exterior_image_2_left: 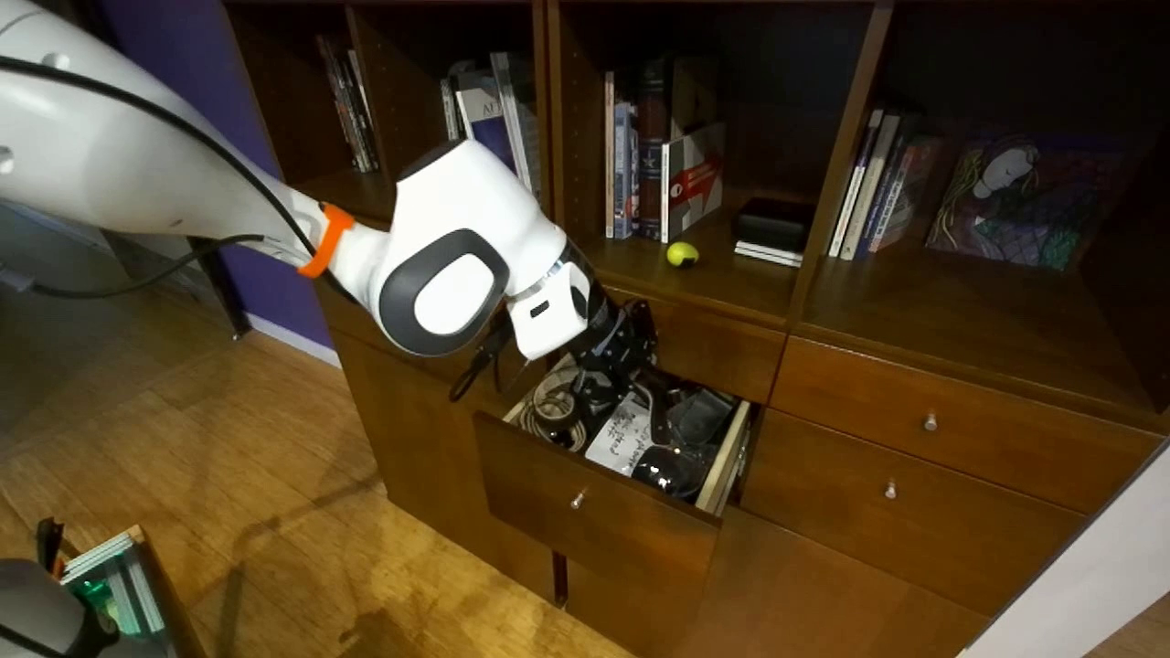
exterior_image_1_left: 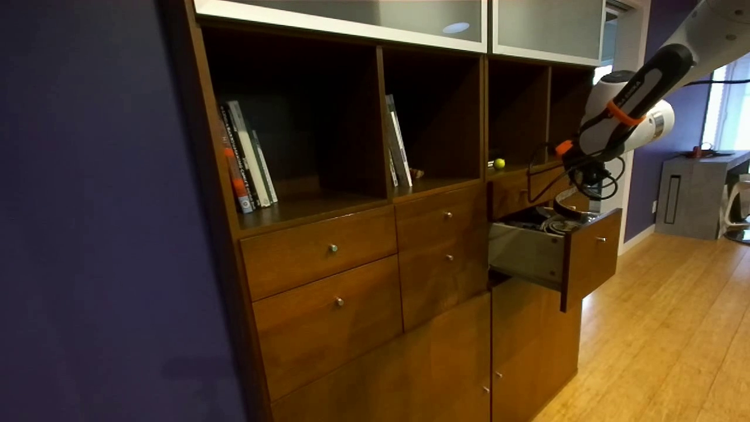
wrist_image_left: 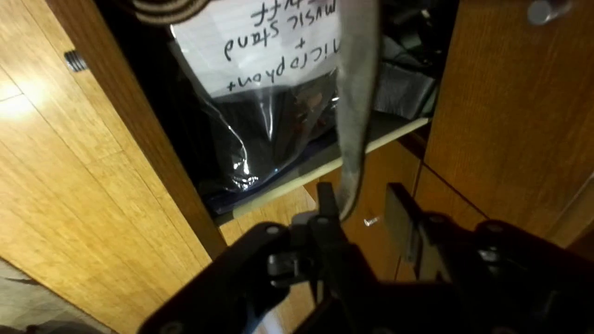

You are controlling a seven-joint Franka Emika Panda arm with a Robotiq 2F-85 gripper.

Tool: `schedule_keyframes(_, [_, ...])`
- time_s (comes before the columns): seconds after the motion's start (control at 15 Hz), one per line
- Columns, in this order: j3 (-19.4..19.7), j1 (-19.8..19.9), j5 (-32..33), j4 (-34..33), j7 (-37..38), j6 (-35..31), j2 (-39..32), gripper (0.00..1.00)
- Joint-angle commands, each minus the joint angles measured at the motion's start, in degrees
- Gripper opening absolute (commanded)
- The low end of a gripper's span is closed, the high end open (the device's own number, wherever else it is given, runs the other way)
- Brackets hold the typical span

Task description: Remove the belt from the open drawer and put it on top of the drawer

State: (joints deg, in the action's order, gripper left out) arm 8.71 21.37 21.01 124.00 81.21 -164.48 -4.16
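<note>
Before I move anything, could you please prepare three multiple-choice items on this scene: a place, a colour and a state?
1. Where is the white handwritten paper?
A. wooden floor
B. pulled-out brown wooden drawer
C. white robot arm

2. What colour is the small round ball on the brown wooden shelf?
A. red
B. blue
C. yellow-green

3. How do the jaws of the black two-fingered gripper stand?
A. apart
B. pressed together
C. around the ball

1 B, the wrist view shows it inside; 2 C, both exterior views show this colour; 3 A, the wrist view shows a gap between them.
</note>
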Motion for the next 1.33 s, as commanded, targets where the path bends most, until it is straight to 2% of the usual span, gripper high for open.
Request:
schedule_keyframes(0.0, [-3.33, -1.18, -9.55, 0.99, -4.68, 8.27, 3.47, 0.66])
schedule_keyframes(0.07, [-0.83, -4.92, -13.75, 0.98, -7.27, 11.65, 4.40, 0.72])
schedule_keyframes(0.2, [-1.02, -6.56, -19.44, -0.17, -10.73, 19.78, 5.34, 0.86])
schedule_keyframes(0.33, [-0.78, -7.89, -22.34, -1.69, -12.19, 26.35, 4.90, 1.00])
schedule_keyframes(0.4, [-0.65, -8.30, -22.46, -2.22, -11.92, 27.94, 4.45, 1.00])
schedule_keyframes(0.67, [-0.29, -9.00, -22.86, -2.45, -12.85, 23.13, 2.21, 1.00])
schedule_keyframes(1.27, [0.15, -9.58, -23.30, -2.83, -17.97, 19.70, -2.13, 1.00])
